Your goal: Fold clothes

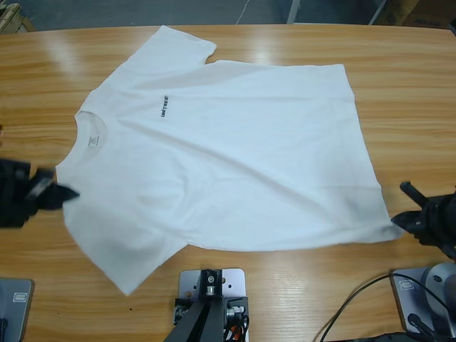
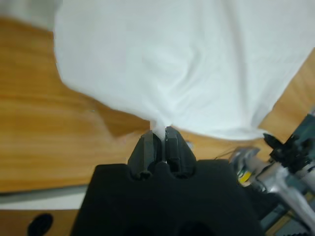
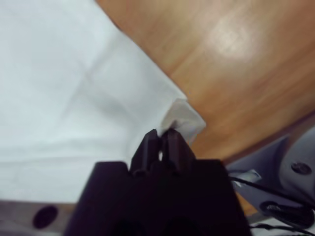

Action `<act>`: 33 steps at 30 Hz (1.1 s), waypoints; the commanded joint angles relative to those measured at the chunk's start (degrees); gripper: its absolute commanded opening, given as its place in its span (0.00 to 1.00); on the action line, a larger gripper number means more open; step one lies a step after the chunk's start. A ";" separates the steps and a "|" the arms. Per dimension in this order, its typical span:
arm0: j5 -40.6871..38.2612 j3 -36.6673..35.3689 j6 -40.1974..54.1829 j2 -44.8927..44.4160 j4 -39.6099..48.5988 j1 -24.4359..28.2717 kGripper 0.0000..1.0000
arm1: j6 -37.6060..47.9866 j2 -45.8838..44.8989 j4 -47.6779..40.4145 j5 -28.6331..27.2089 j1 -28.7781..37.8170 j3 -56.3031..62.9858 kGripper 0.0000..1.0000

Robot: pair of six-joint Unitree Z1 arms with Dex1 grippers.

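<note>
T-shirt: white, spread flat and chest-up on the wooden table, collar toward the left gripper, hem toward the right gripper.
Left gripper: jaws closed, pinching a tuck of cloth at the near shoulder, just beside the collar.
Right gripper: jaws closed on the near hem corner, cloth puckered at its tips.
Why so held: likely opposite ends of one long edge gripped, ready to lift that side over.

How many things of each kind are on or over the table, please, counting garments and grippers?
White T-shirt: 1
Black grippers: 2, the left gripper at the shoulder edge and the right gripper at the hem corner
Total: 3
</note>
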 commanded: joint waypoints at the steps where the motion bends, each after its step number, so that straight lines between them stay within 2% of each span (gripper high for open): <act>1: 0.51 -3.85 5.60 6.65 -3.89 7.92 0.00 | -9.16 4.76 -9.51 1.29 -10.92 -1.50 0.00; 8: 0.33 -6.47 7.66 10.34 -5.88 11.75 0.00 | -15.59 13.04 -13.58 3.50 -16.70 -5.31 0.00; 16: -0.18 -7.05 7.96 11.90 -6.05 13.54 0.00 | -23.29 18.99 -14.62 5.21 -24.46 -11.33 0.00; 24: 0.05 -7.10 9.98 11.92 -5.88 17.13 0.00 | -26.26 22.74 -14.45 5.70 -25.60 -12.28 0.00; 33: 2.44 -9.97 13.71 14.19 -7.06 18.01 0.00 | -32.19 24.87 -18.42 5.36 -25.56 -12.75 0.00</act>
